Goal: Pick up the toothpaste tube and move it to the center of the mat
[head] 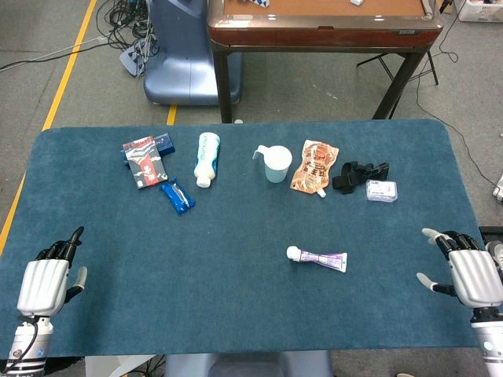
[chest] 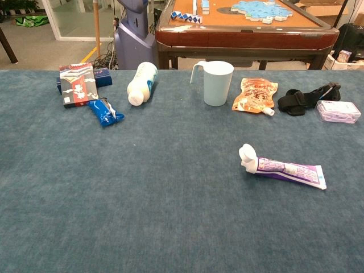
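A purple toothpaste tube (head: 318, 257) (chest: 282, 168) with a white cap lies flat on the blue mat (head: 236, 267), right of the middle, cap pointing left. My left hand (head: 49, 281) rests at the mat's near left edge, fingers spread, holding nothing. Over at the near right edge sits my right hand (head: 465, 272), also with fingers apart and nothing in it, well to the right of the tube. Neither hand shows in the chest view.
Along the far side of the mat lie a red and blue box (head: 146, 159), a blue wrapper (head: 178, 196), a white bottle (head: 207, 159), a pale cup (head: 276, 164), an orange pouch (head: 314, 167), a black strap (head: 357, 174) and a small clear case (head: 381, 191). A wooden table (head: 322, 23) stands behind.
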